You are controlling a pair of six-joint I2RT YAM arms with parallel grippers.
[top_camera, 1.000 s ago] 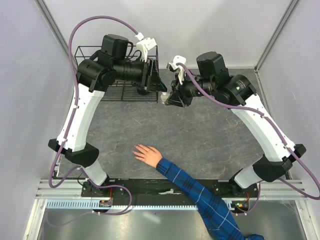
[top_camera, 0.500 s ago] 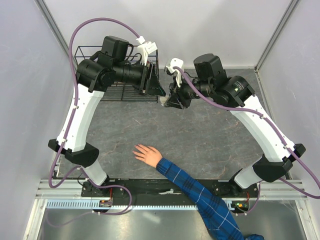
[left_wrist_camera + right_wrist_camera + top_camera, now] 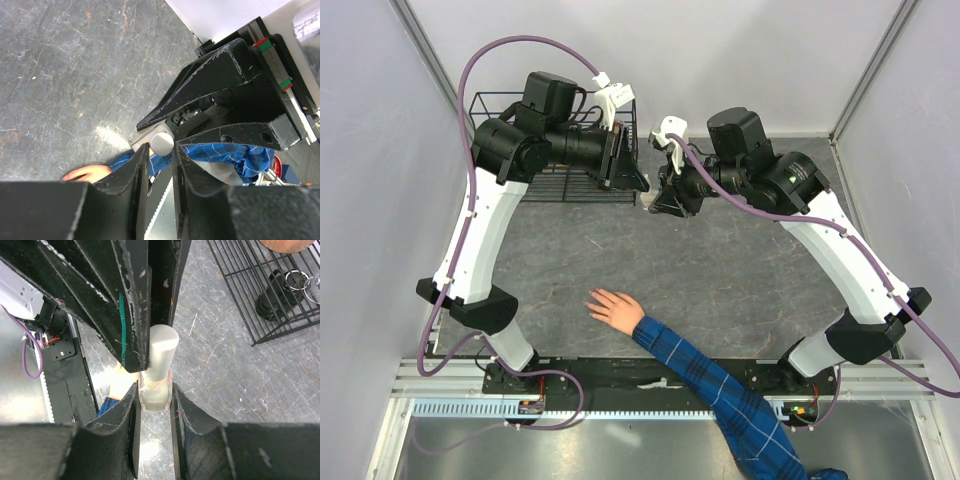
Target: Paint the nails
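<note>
My right gripper (image 3: 154,386) was clamped on the glass body of the little clear nail polish bottle (image 3: 156,399), one finger down each side. The bottle stood up straight out of my grip in the right wrist view. My left gripper (image 3: 161,151) came in from the opposite side and had its tips pinched on the bottle's white cap (image 3: 163,342). From the left wrist I saw that cap end-on, snug between the two tips. So both sets of fingers were closed on the same bottle, nose to nose, up off the dark marbled table (image 3: 720,270).

All that sat toward the far side, just beside the black wire basket (image 3: 552,195). The right wrist view showed a dark cylindrical thing (image 3: 274,301) lying inside it, but I couldn't tell what it was.

The nails (image 3: 592,298) were well away from my fingers. The bare hand (image 3: 615,308) lay on the table near the front edge, between my two bases, with its fingers spread and pointing left. A blue plaid sleeve (image 3: 720,395) ran off toward the near right. From above, the nails were way too tiny to make out any colour on them.
</note>
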